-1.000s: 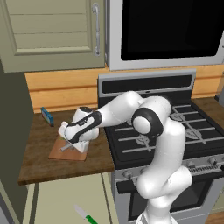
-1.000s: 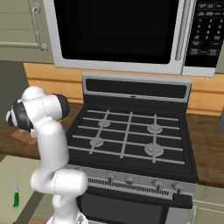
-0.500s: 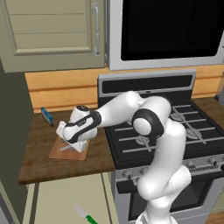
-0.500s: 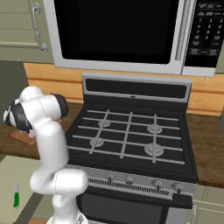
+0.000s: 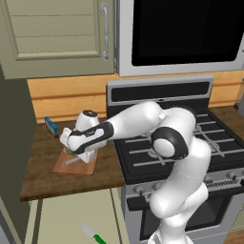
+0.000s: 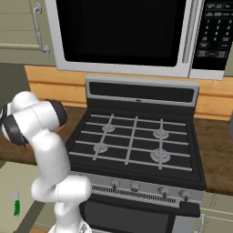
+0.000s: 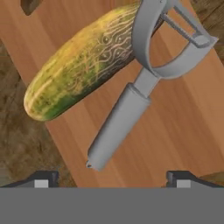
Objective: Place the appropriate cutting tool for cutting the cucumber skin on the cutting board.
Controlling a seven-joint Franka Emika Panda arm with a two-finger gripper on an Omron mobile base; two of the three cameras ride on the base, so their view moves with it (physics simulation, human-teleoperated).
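Observation:
The grey metal peeler (image 7: 131, 94) lies flat on the reddish-brown cutting board (image 7: 175, 131). Its loop head rests over one end of the mottled yellow-green cucumber (image 7: 83, 65), which also lies on the board. My gripper (image 7: 113, 178) is open just above them, and its fingertips (image 7: 43, 177) stand wide apart on either side of the handle's end without touching it. From the left base view the hand (image 5: 78, 143) hovers over the board (image 5: 83, 166) on the wooden counter, and the peeler's handle (image 5: 71, 161) shows as a pale streak under it.
A small blue object (image 5: 51, 126) stands on the counter behind the board. The stove (image 5: 190, 138) is immediately right of the board. A green-handled knife (image 5: 93, 234) lies in the open drawer below the counter. A dark tall wall (image 5: 14, 143) bounds the counter's left.
The hand has shifted slightly up and to the left over the board. The board and the other things have stayed in place.

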